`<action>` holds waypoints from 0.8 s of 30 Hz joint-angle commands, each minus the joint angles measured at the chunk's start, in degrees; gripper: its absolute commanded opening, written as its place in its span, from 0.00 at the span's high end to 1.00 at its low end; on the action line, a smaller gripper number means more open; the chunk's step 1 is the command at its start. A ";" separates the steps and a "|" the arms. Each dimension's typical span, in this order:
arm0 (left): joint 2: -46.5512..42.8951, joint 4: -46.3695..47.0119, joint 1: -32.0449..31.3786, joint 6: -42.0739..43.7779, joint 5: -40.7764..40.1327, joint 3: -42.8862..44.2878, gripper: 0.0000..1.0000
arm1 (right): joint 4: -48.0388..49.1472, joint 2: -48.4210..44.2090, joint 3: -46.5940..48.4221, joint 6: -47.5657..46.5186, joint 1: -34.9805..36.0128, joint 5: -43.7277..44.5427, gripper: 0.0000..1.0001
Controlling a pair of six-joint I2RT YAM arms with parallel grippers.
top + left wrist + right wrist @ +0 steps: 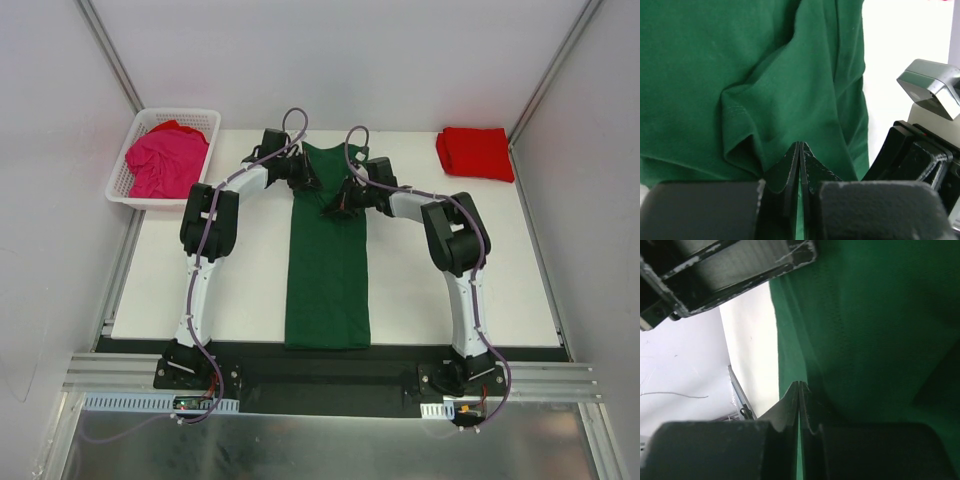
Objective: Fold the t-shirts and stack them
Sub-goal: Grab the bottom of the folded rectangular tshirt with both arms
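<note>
Left claw of mine is pressed together, fingers flat against each other, and my left wrist view shows the tips biting into a bunched fold of the dark green t-shirt, with creases running in toward them and a thin line of green between the pads. My right claw sits just to the right of the left one and a little nearer to my bases. It is closed the same way, pinching the cloth in from its edge, with green on both sides of the tips.

From the two claws, the green t-shirt runs back toward me as one long narrow strip, lying flat down the middle of the counter, with its near end at the counter's near edge. A short stretch of it reaches beyond the claws toward the far edge.

Well to the left of my left claw, at the far left corner, stands the white lattice basket. The magenta pink t-shirt lies crumpled inside it, filling most of it.

Well to the right of my right claw and somewhat farther away, the bright red t-shirt rests on the counter's far right corner, folded into a compact block, apart from the green one.
</note>
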 commanded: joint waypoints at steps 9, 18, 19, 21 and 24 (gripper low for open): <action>-1.28 -4.07 0.71 2.67 -3.11 -0.17 1.00 | 1.12 2.54 2.58 1.10 -0.41 1.34 0.99; -1.63 -5.57 1.42 3.63 -3.81 -0.25 1.00 | -1.51 0.53 -1.11 0.84 -0.68 2.57 0.99; -1.63 -5.74 1.50 3.72 -3.90 -0.25 1.00 | -1.96 0.17 -1.46 0.57 -0.77 2.66 0.99; -1.72 -5.92 1.59 3.81 -4.08 -0.34 1.00 | -2.92 -0.88 -2.96 -0.04 -0.77 3.01 0.99; -1.72 -6.27 1.77 3.99 -4.25 -0.17 1.00 | -3.80 -2.46 -5.23 -0.66 -0.68 3.54 0.99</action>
